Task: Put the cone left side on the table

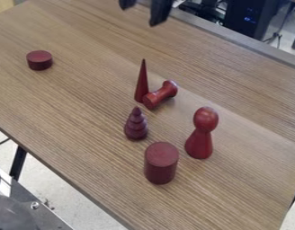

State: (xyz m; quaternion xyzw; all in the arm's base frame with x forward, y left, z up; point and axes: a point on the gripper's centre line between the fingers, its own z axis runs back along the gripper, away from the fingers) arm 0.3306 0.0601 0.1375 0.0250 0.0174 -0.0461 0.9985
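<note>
Evidently the table (84,103) carries the whole job, and the side at the left of the view is the likely goal; the pincer (140,15) hangs at the top edge, its two fingers spread; the pawn-shaped piece (201,134) and the cylinder (161,162) stand nearer the camera, off the best line of travel; the cone (141,83) stands upright, tip up, around the middle, just beside the spool (160,95), which lies on its side; whether they touch I cannot tell; best come down squarely over the cone, easing past the spool, and close low, where the taper is thicker, since a grip near the tip would probably slip; lift before going left, keep off the ridged piece (136,126), then set the cone base-first, away from the disc (39,60); no label or writing can be read on the pieces.
</note>
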